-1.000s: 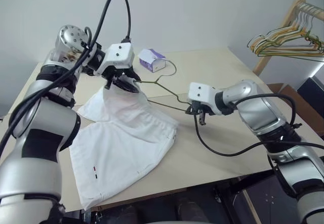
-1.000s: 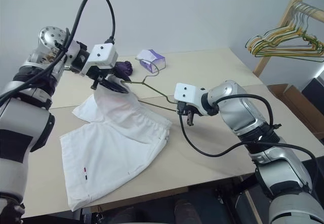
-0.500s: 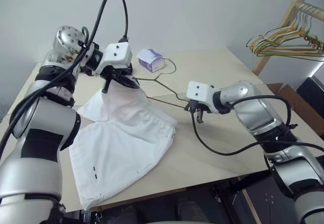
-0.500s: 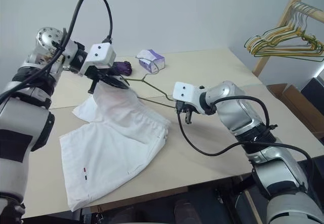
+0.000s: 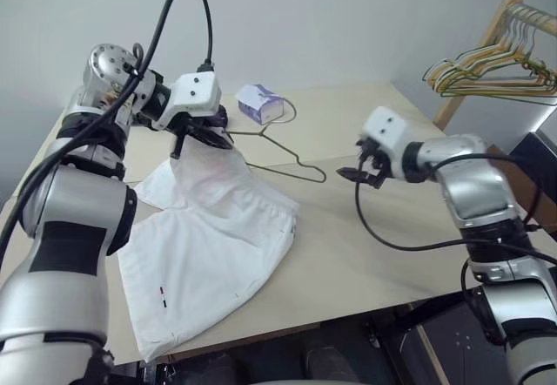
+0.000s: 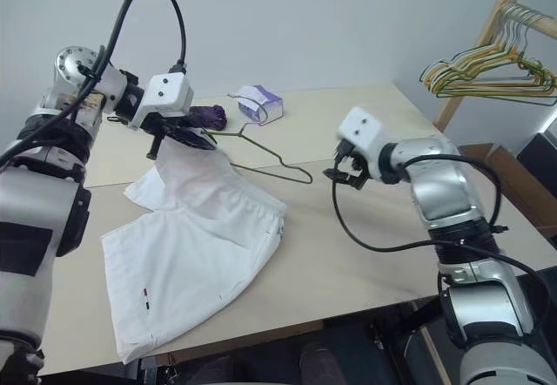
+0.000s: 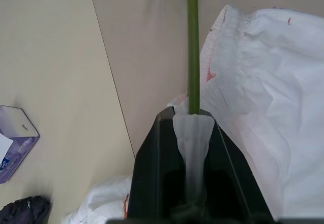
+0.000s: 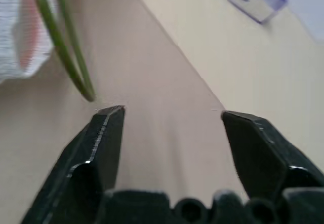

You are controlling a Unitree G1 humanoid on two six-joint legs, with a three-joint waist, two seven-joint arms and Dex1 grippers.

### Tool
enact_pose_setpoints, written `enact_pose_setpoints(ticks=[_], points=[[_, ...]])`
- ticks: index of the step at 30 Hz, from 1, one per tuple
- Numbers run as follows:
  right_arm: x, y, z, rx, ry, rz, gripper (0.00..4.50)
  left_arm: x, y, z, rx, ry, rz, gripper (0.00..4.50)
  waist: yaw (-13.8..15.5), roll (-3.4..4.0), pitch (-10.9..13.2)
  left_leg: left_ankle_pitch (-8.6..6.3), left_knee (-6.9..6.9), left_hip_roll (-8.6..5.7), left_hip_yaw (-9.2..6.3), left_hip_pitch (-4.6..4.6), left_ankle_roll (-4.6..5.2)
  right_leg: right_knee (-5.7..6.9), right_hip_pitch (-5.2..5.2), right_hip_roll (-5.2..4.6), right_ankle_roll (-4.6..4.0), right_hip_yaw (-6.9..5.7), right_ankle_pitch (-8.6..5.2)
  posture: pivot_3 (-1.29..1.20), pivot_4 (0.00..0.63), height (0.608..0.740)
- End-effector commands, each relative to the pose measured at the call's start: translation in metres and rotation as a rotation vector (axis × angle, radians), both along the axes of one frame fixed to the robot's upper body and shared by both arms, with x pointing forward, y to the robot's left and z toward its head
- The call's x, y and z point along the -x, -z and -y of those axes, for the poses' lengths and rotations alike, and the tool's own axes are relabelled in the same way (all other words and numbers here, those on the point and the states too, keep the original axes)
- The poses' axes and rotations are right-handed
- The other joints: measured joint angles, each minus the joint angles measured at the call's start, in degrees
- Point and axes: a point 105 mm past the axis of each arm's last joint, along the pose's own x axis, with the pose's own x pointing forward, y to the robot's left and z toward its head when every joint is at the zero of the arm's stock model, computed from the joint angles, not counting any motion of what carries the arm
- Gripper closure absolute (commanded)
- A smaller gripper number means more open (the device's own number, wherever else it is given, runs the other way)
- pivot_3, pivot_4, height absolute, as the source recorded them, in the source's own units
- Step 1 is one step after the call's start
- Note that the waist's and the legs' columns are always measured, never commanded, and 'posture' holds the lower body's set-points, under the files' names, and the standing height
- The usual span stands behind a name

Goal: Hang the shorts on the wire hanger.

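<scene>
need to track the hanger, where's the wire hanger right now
In the left eye view the wire hanger lies mid-table, one end under the shorts at the left gripper, the other short of the open right gripper.

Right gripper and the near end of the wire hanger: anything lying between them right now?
Nothing: in the left eye view, bare table separates the open right gripper from the wire hanger.

Plain test room: bare wall [image 5: 348, 19], worktable [image 5: 365, 254], hanger rack [image 5: 487, 45].
</scene>
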Motion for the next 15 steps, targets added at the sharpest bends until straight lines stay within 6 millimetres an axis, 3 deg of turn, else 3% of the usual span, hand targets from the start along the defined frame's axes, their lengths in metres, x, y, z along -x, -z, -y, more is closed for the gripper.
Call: enact_pose_setpoints(ticks=[1, 4, 7, 10, 15], points=[[0.016, -0.037, 0.022, -0.200, 0.054, 0.099, 0.16, -0.004, -0.016, 0.000, 0.026, -0.020, 0.073, 4.46, 0.06, 0.00, 0.00, 0.00, 0.00, 0.00, -0.02, 0.00, 0.00, 0.01, 0.00, 0.00, 0.00, 0.00, 0.00, -0.21, 0.000, 0.740], [0.037, -0.036, 0.029, -0.347, 0.061, 0.094, 0.16, -0.006, -0.018, -0.001, 0.036, -0.039, 0.093, 4.46, 0.13, -0.01, 0.00, -0.01, -0.02, -0.01, -0.12, -0.01, 0.02, 0.00, 0.05, 0.00, 0.01, -0.07, 0.00, -0.21, 0.000, 0.740], [0.055, -0.003, 0.018, -0.512, 0.093, -0.151, 0.16, -0.007, -0.021, -0.003, 0.054, -0.051, 0.104, 4.46, -0.33, -0.02, -0.01, -0.01, 0.01, 0.00, -0.13, 0.04, 0.02, 0.03, 0.11, 0.01, 0.01, -0.06, 0.00, -0.22, 0.000, 0.740], [0.067, 0.028, -0.007, -0.637, 0.131, -0.345, 0.16, -0.007, -0.024, -0.004, 0.074, -0.056, 0.111, 4.46, -1.14, -0.01, -0.02, -0.01, 0.02, 0.01, -0.14, 0.21, 0.02, 0.09, 0.21, 0.02, 0.00, -0.02, 0.00, -0.22, 0.000, 0.740], [0.074, 0.050, -0.058, -0.739, 0.124, -0.502, 0.16, -0.007, -0.024, -0.006, 0.083, -0.061, 0.112, 4.46, -2.10, 0.02, 0.00, -0.01, -0.06, -0.01, -0.16, 0.17, 0.02, 0.10, 0.11, 0.03, 0.00, 0.04, -0.01, -0.21, 0.000, 0.740]])
